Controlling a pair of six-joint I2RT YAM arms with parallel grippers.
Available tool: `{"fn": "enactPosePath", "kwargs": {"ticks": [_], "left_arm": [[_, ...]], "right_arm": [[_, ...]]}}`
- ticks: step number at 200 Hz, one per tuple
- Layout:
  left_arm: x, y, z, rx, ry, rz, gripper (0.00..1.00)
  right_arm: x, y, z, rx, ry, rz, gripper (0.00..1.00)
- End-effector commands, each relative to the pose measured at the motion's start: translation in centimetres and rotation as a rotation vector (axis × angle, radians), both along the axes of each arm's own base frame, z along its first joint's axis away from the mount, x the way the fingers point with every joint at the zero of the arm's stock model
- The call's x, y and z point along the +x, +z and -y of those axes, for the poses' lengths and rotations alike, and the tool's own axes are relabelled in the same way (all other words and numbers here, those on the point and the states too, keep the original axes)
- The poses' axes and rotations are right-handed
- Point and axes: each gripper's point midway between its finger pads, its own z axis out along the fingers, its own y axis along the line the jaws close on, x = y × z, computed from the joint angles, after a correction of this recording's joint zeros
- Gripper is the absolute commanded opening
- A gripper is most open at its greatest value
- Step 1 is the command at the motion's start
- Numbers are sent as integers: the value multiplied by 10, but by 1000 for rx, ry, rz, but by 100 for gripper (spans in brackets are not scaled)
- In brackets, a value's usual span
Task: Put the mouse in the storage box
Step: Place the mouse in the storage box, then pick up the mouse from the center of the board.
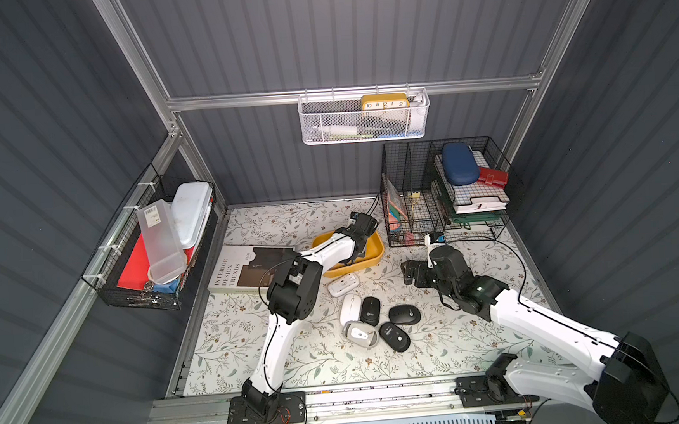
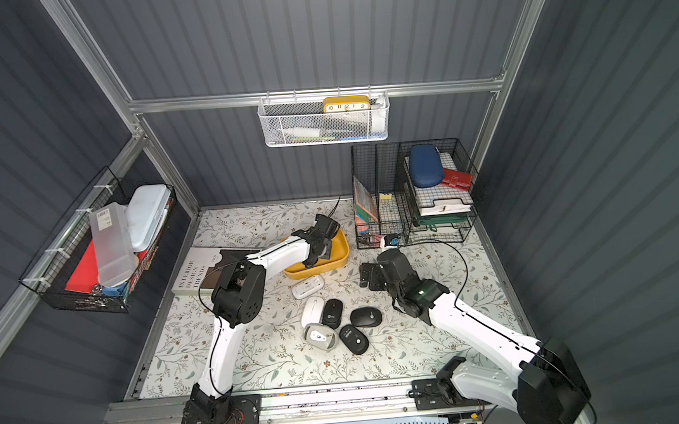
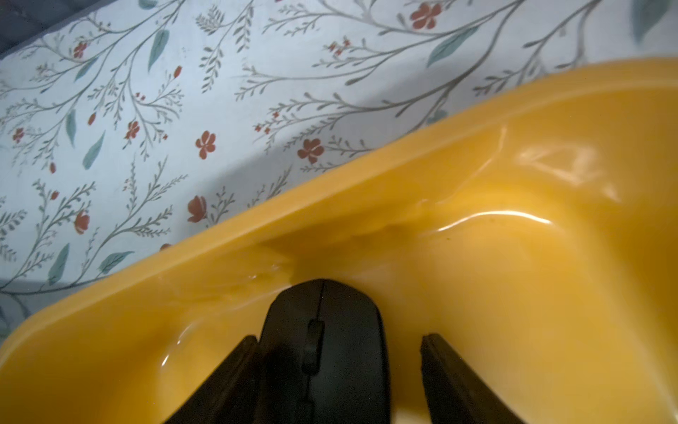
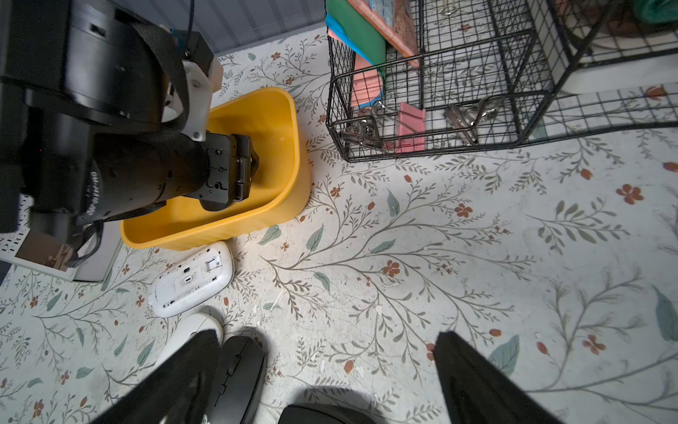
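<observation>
A: Where is the black plastic computer mouse (image 3: 341, 330)?
B: Inside the shallow mustard-yellow plastic storage box (image 1: 372, 252), at the far middle of the floral-patterned surface (image 1: 274, 225). The left wrist view shows it between the left jaws.
A: Clamped?
B: No. The left jaws stand apart: 1 finger (image 3: 231, 378) lies against the mouse's side, the other is clear of it.
A: And the right jaws?
B: Spread wide with nothing between them, above the surface, apart from the box.
A: What else lies there?
B: In both top views, a white mouse (image 1: 343, 284) on its back just beside the box, and a cluster of 3 black and 2 pale mice (image 1: 370, 310) nearer the arm bases.
</observation>
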Motion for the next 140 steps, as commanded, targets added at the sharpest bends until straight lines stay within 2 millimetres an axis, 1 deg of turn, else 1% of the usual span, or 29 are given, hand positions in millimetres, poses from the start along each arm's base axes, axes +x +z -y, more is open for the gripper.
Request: {"fn": "enactPosePath", "kwargs": {"ticks": [1, 7, 19, 30, 32, 35, 38, 47, 49, 52, 59, 62, 63, 66, 77, 87, 90, 100, 112, 127, 140], "left_arm": [[8, 70, 17, -215, -23, 89, 75], [9, 79, 16, -249, -20, 100, 75], [11, 100, 5, -318, 8, 135, 76], [12, 119, -10, -387, 37, 168, 77], [12, 121, -14, -398, 46, 171, 77], [12, 129, -20, -421, 54, 184, 78], [10, 133, -24, -441, 58, 192, 78], [6, 150, -37, -503, 66, 217, 79], [5, 150, -40, -512, 71, 219, 79], [3, 159, -44, -533, 75, 236, 79], [-4, 169, -53, -564, 87, 257, 82], [-6, 177, -55, -580, 84, 274, 83], [-9, 172, -56, -577, 87, 265, 83], [-14, 171, -59, -583, 88, 264, 84], [-28, 181, -62, -622, 69, 277, 87], [-40, 184, -62, -654, 53, 272, 88], [-44, 183, -61, -662, 46, 262, 89], [-55, 181, -60, -690, 29, 240, 89], [-66, 175, -65, -681, 22, 236, 89], [-82, 167, -60, -712, -24, 203, 90], [-93, 159, -59, -731, -27, 175, 92]], "right_arm": [[4, 8, -7, 1, 33, 10, 96], [3, 8, -10, -1, 47, 2, 96], [1, 6, -17, -7, 88, -28, 96], [0, 4, -27, -23, 127, -46, 96], [-1, 6, -30, -24, 134, -44, 96], [-2, 8, -33, -27, 147, -43, 96], [-2, -2, -36, -48, 156, -70, 96], [-3, -4, -46, -70, 178, -90, 96], [-4, -4, -49, -73, 184, -93, 96], [-5, -6, -52, -77, 189, -102, 96], [-5, -11, -58, -81, 200, -125, 96], [-6, -12, -61, -81, 204, -131, 96], [-6, -12, -63, -80, 205, -133, 96], [-7, -14, -65, -76, 205, -142, 96], [-9, -20, -71, -68, 199, -177, 95], [-14, -26, -73, -76, 197, -224, 95], [-16, -28, -73, -82, 197, -239, 95], [-22, -32, -70, -106, 191, -279, 95], [-35, -42, -61, -144, 191, -348, 94], [-53, -52, -53, -178, 209, -419, 94], [-68, -60, -44, -213, 219, -481, 94]]}}
